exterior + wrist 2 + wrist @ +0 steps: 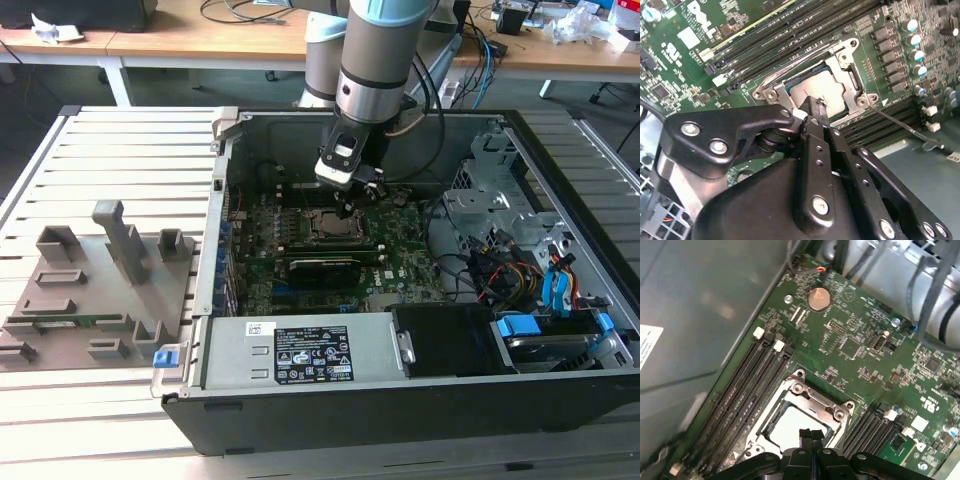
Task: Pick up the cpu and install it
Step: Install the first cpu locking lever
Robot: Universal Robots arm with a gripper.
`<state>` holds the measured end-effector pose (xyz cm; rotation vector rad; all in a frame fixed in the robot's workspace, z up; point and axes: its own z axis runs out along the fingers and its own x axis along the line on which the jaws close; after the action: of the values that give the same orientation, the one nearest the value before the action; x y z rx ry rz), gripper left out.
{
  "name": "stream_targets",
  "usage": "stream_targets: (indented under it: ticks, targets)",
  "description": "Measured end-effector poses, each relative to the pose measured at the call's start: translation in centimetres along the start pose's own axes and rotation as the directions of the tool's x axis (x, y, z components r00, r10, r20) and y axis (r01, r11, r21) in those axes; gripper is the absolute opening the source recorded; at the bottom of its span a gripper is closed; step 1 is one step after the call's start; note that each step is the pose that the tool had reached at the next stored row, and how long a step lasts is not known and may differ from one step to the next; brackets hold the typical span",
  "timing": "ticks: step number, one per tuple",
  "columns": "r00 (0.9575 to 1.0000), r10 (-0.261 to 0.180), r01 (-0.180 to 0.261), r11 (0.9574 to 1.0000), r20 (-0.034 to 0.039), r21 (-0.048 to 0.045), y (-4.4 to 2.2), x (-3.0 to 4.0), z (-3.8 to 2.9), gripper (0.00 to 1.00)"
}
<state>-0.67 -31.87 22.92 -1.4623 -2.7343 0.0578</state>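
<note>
Arm [378, 60] hangs down from far side, gripper [350, 207] pts straight down, fingertips [805, 435] pressed together w/ no gap.

cpu [820, 87] is seated in the socket [849, 75] inside the case [400, 415], gripper [812, 107] held right over it; tray [60, 300] is laid at the exterior view's left.

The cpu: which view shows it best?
The second wrist view: the cpu sits in the socket, top largely clear. In the first wrist view the pincer covers part; the exterior view shows little.
</note>
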Motion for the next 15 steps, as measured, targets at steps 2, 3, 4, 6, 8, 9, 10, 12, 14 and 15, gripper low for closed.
stream_targets:
  ticks: [2, 3, 4, 6, 8, 9, 10, 12, 14, 15]
  targets:
    - [0.9977, -0.067, 0.067, 0.9977, 0.0035, 0.0014, 0.0, 0.0, 0.0, 0.11]
    - [0.9953, -0.097, 0.097, 0.9953, 0.005, 0.002, 0.0, 0.0, 0.0, 0.11]
    - [0.9935, -0.114, 0.114, 0.9935, 0.0059, 0.0024, 0.0, 0.0, 0.0, 0.11]
    - [0.9903, -0.139, 0.139, 0.9903, 0.0071, 0.003, 0.0, 0.0, 0.0, 0.11]
    - [0.9831, -0.183, 0.183, 0.9832, 0.0092, 0.0042, 0.0, 0.0, 0.0, 0.11]
    - [0.9789, -0.204, 0.204, 0.979, 0.0103, 0.0047, 0.0, 0.0, 0.0, 0.11]
    - [0.9725, -0.233, 0.233, 0.9725, 0.0117, 0.0057, 0.0, 0.0, 0.0, 0.11]
    - [0.9666, -0.256, 0.256, 0.9667, 0.0128, 0.0064, 0.0, 0.0, 0.0, 0.11]
    - [0.9549, -0.297, 0.296, 0.955, 0.0147, 0.0076, 0.0, 0.0, 0.0, 0.11]
    - [0.9516, -0.307, 0.307, 0.9518, 0.0152, 0.0081, 0.0, 0.0, 0.0, 0.11]
